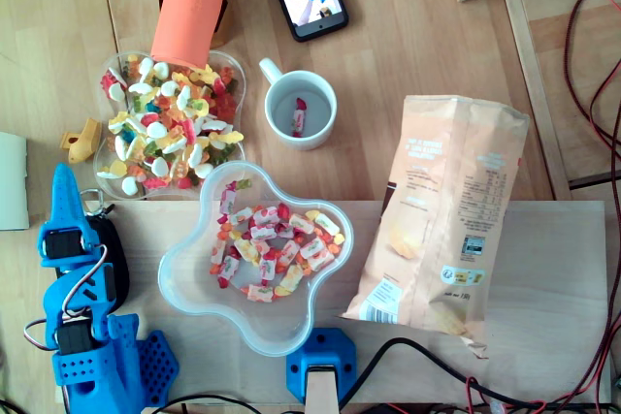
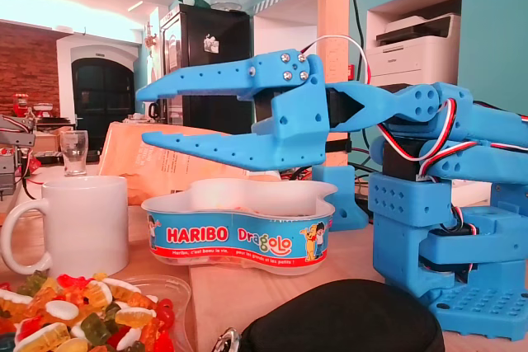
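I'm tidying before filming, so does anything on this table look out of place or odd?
Nothing looks spilled. Two oddities: one wrapped sweet lies alone in the white mug, and an orange tube juts over the bowl of gummies, covering part of it. The snack bag lies flat rather than standing.

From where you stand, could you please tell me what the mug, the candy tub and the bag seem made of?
The mug looks like glazed ceramic: white, thick-walled, softly glossy. The candy tub seems thin moulded plastic: glossy and see-through at the rim. The bag looks like matte paper or paper-like film, creased along its edges; which of the two is unclear.
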`<state>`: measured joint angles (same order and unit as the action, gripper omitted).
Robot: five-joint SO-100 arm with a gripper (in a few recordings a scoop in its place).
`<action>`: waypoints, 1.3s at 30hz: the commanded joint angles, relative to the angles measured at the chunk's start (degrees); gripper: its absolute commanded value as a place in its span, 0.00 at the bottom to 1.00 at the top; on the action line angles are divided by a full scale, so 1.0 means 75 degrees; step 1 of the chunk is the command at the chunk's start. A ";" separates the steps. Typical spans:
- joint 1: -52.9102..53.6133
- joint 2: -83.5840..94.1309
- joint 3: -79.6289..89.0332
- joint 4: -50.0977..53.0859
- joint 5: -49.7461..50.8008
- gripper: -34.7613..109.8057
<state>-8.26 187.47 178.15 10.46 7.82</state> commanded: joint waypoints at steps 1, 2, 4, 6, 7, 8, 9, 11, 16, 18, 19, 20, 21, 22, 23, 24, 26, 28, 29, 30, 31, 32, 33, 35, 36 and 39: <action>0.0000 0.0316 0.0270 -0.0023 0.0094 0.32; 0.0000 0.0316 0.0270 -0.0023 0.0094 0.32; 0.0000 0.0316 0.0270 -0.0023 0.0047 0.32; 0.0000 0.0328 0.0270 -0.0023 -0.0012 0.32; 0.0000 0.0340 0.0270 -0.0023 -0.0023 0.32; 0.0000 0.0340 0.0270 -0.0035 -0.0023 0.32; 0.0000 0.0340 0.0270 -0.0035 -0.0023 0.32; 0.0012 0.0387 0.0270 -0.0047 0.0012 0.32; 0.0012 0.0387 -0.0105 -0.0070 0.0105 0.33; 0.0012 0.0281 -0.0527 -0.0023 0.0059 0.33; 0.0012 0.0258 -0.0727 -0.0012 0.0023 0.33; 0.0012 0.0258 -0.0902 0.0047 0.0023 0.33; 0.0012 0.0258 -0.1102 0.0188 0.0023 0.33; 0.0000 0.0258 -0.1324 0.0410 0.0023 0.33; 0.0000 0.0258 -0.1523 0.0680 0.0023 0.33; 0.0000 0.0258 -0.1746 0.0996 0.0059 0.33; 0.0000 0.0258 -0.2332 0.1699 0.0094 0.33; 0.0000 0.0246 -0.2965 0.2414 0.0094 0.33; 0.0000 0.0234 -0.3270 0.2777 0.0105 0.33; 0.0012 0.0164 -0.3574 0.3117 0.0105 0.33; 0.0012 0.0070 -0.3879 0.3445 0.0105 0.33; 0.0059 -0.0070 -0.4207 0.3738 0.0105 0.33; 0.0187 -0.0246 -0.4570 0.4020 0.0105 0.33; 0.0633 -0.0773 -0.5297 0.4559 0.0117 0.33; 0.0879 -0.1090 -0.5660 0.4816 0.0129 0.33; 0.1629 -0.2203 -0.6727 0.5660 0.0129 0.33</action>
<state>-0.35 174.99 136.23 47.99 7.91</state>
